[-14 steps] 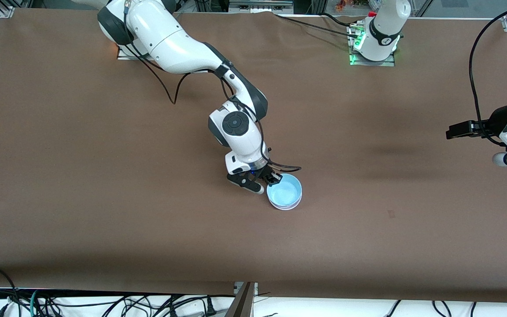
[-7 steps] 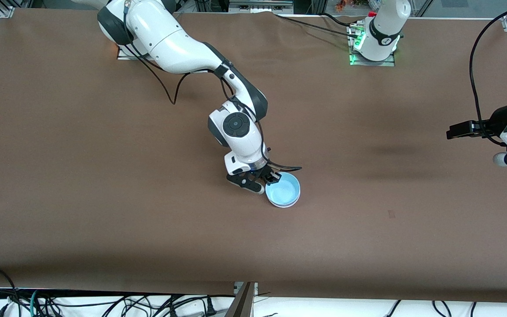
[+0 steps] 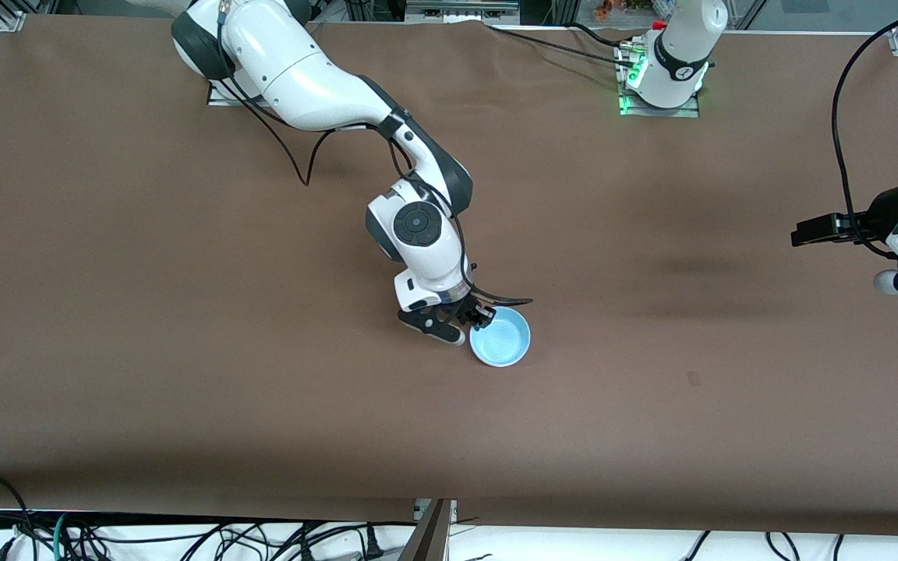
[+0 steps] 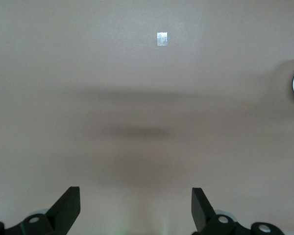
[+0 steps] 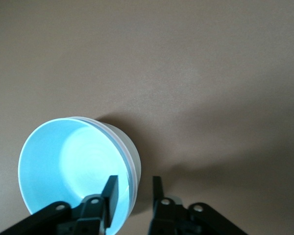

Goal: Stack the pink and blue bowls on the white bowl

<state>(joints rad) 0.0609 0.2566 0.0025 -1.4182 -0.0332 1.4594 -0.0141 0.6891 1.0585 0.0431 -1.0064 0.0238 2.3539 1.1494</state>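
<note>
Now the right gripper (image 5: 133, 193) fingers loosely straddle the blue bowl (image 3: 500, 341) rim.

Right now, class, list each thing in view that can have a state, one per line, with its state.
blue bowl: upright, nested on top of the stack, its rim between the right claw's fingers.
white bowl: upright at the bottom of the stack, only its rim edge showing.
right claw: low at the stack's rim, fingers parted either side of it.
left claw: open, holding nothing, waiting above bare table.
</note>
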